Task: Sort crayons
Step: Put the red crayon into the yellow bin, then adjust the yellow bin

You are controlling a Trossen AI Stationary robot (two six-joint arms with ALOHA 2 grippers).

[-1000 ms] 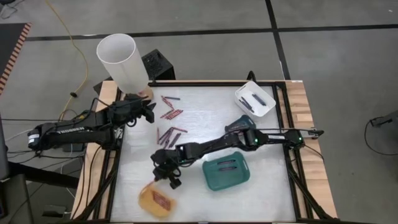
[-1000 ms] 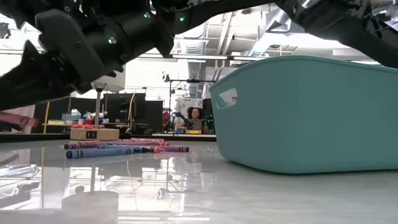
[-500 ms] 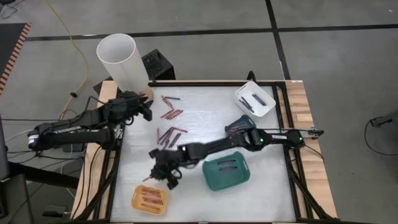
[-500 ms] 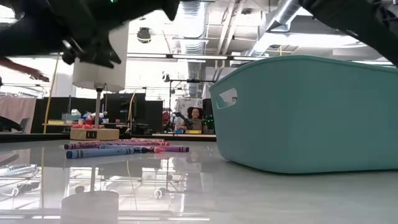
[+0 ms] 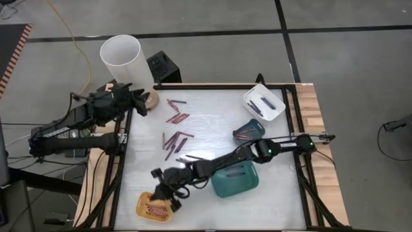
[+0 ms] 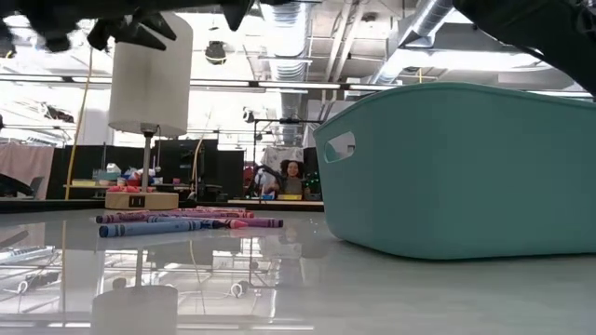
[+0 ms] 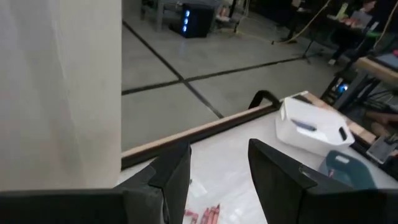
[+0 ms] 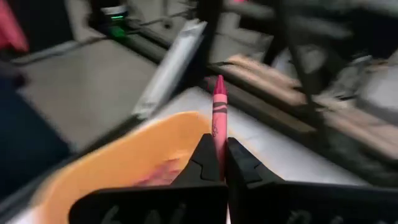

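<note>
Loose crayons, red, pink and purple, lie in clusters on the white table, seen edge-on in the low view as crayons. My right gripper is shut on a pink crayon above the yellow tray, which holds several reddish crayons. My left gripper is open and holds nothing. It hangs raised at the table's far left corner, next to a tall white cylinder. My right gripper pinches the pink crayon's rear part between its two fingers. The crayon runs along the fingers and sticks out forward past their tips, point leading. The fingers slant toward the table's near left corner. The crayon is lifted clear above the yellow tray's rim.
A large teal tray sits right of the yellow one and fills the low view's right side. A small teal tray and a white tray with dark crayons stand toward the far right. The table's middle is bare between the crayon clusters.
My left gripper has risen and drawn back toward the table's far left corner, beside the white cylinder, staying open. My right gripper, still shut on the pink crayon, has moved toward the near left, over the yellow tray, and has risen out of the low view.
</note>
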